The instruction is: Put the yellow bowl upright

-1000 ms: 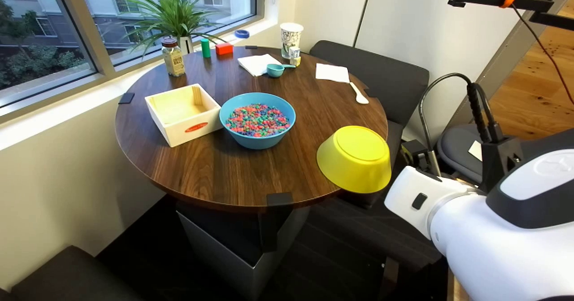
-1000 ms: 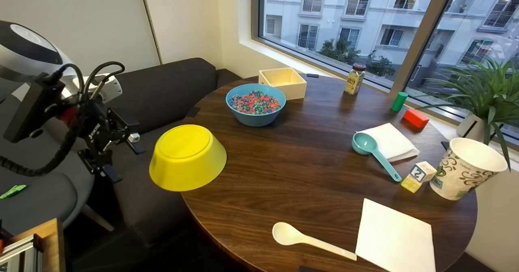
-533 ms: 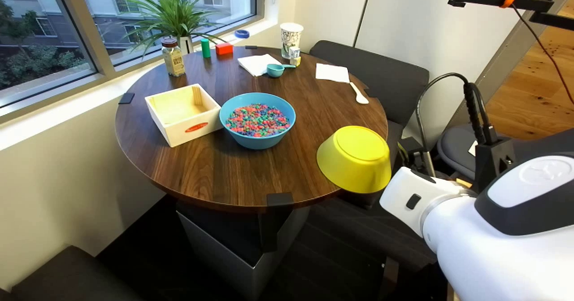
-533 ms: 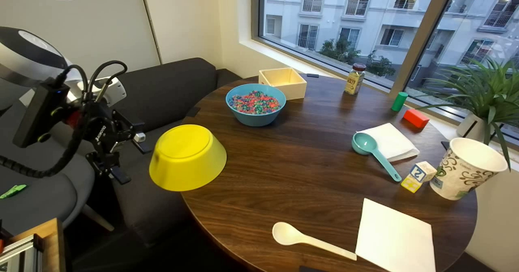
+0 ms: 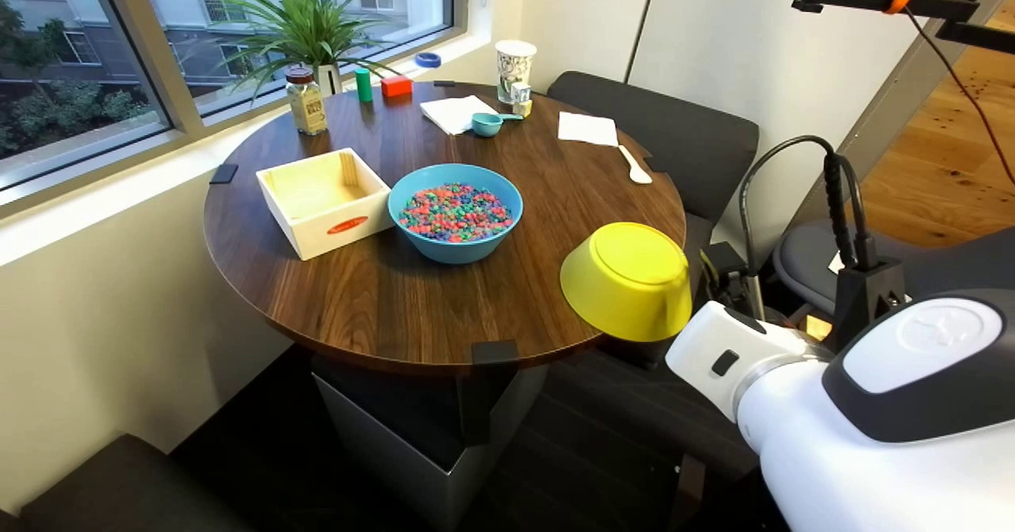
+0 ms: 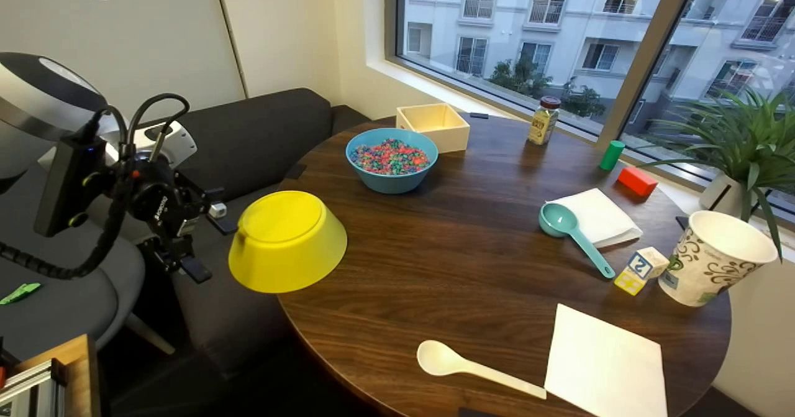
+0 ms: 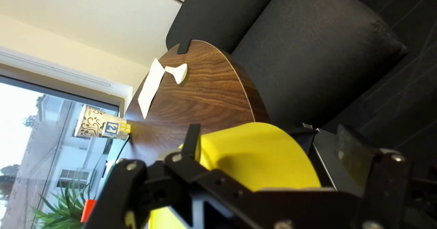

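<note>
The yellow bowl (image 6: 287,242) is lying upside down at the edge of the round wooden desk (image 6: 472,280), apart from the blue bowl (image 6: 392,184), and part of its rim is seemingly jutting past that edge. Looking like thin plastic, it is probably going to be handling as something light, a little springy in the wall and hard to break. Its smooth sides are tapering toward the upturned base, which is likely making an outside squeeze slippery: fingers pressing there are apt to be sliding up and shoving so light a piece about rather than lifting it. The overhanging stretch of rim is probably offering a better hold, one finger going inside and one outside, ready for rolling the bowl over; pushing downward there is risking a tumble off the edge. The hand (image 6: 211,247) is hovering just beside that overhang, its fingers spread wide and gripping nothing; whether a fingertip is touching the wall, I am not able to tell. In looks, the bowl is showing one plain, bright yellow, and it is turning up a flat round base bordered by a rounded edge. In the wrist view a dim shadow is falling across its wall, while its inside is facing down, out of sight.
</note>
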Controlling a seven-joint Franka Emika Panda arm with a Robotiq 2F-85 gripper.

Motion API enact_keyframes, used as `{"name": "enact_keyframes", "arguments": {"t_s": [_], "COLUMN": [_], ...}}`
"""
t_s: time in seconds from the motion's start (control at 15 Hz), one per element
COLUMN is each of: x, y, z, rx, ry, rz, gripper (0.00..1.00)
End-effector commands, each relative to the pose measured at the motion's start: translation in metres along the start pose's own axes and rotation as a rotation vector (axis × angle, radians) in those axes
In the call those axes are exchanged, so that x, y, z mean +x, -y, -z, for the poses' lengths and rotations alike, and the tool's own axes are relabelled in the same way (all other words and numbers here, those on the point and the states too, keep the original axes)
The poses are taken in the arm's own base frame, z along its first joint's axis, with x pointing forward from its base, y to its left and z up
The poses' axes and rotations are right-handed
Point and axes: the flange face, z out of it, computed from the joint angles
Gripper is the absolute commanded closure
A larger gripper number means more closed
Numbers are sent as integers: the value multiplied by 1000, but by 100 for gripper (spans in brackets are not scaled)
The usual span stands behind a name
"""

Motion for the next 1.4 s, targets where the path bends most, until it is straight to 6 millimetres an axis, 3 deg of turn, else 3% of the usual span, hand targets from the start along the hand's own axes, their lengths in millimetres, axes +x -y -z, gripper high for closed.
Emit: {"name": "enact_keyframes", "arguments": {"t_s": [0.0,1.33], "x": [5,16], "y": [8,28], "z": [3,1], "rx": [-42,-123], "ry": [-23,-157], "rz": [-29,-68], "gripper": [0,0]}}
